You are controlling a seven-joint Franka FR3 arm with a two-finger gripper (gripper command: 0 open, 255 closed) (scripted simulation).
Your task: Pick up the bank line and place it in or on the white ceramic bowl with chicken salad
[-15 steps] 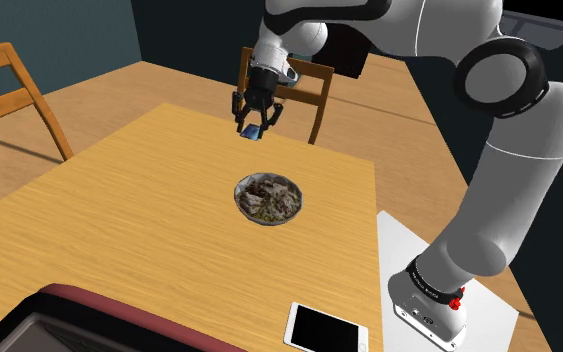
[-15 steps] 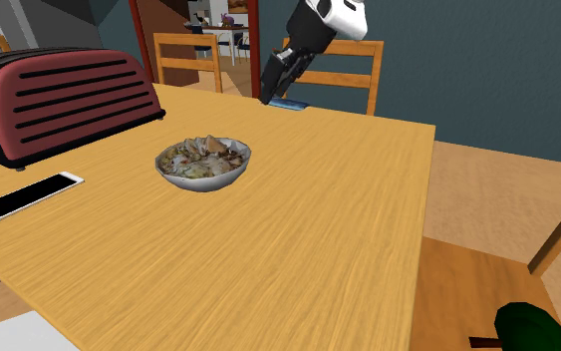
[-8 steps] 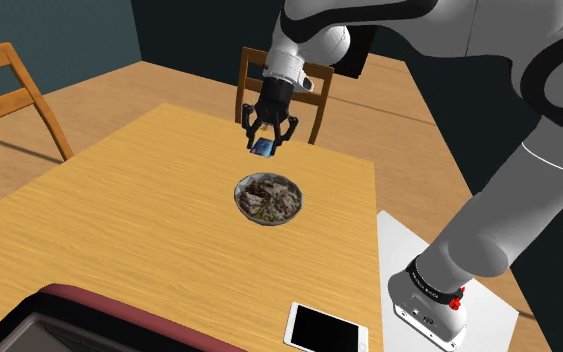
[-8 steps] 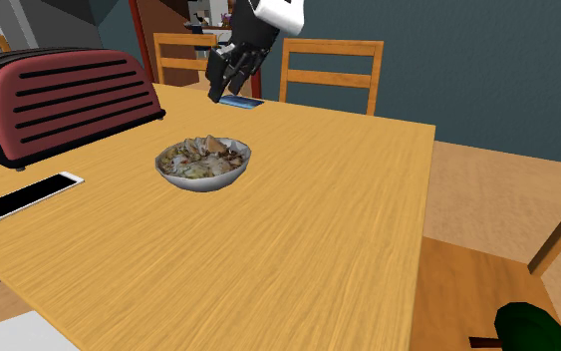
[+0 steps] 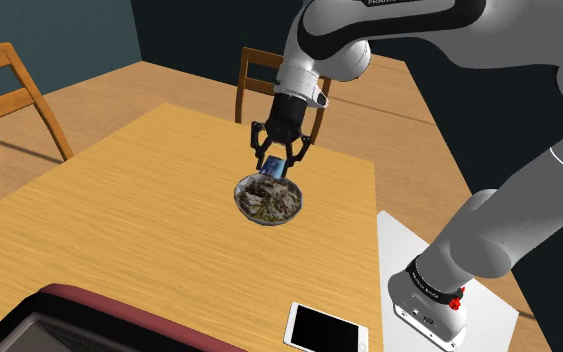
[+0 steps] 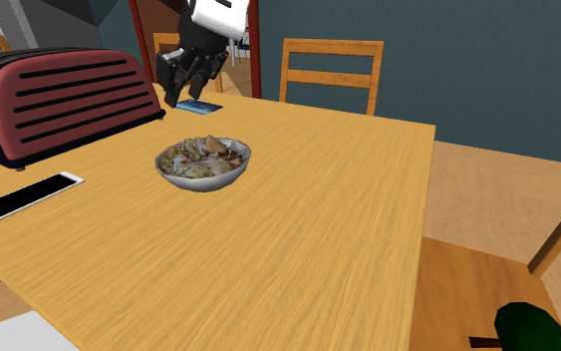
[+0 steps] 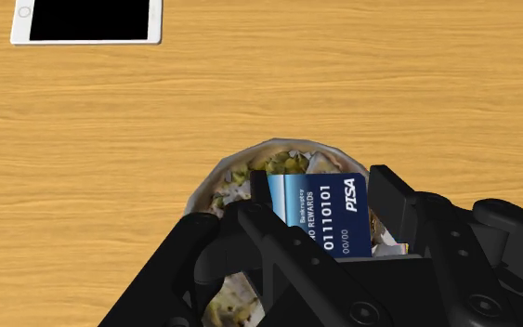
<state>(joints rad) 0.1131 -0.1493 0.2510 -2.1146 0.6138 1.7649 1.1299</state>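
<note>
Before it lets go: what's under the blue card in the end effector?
Beneath the blue card, clasped by the end effector, lies the bowl of salad. Card and fingers hide part of the salad and rim.

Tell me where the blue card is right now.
The blue card hangs clasped between the black fingers, just above the salad bowl near the middle of the wooden table in the shoulder view.
</note>
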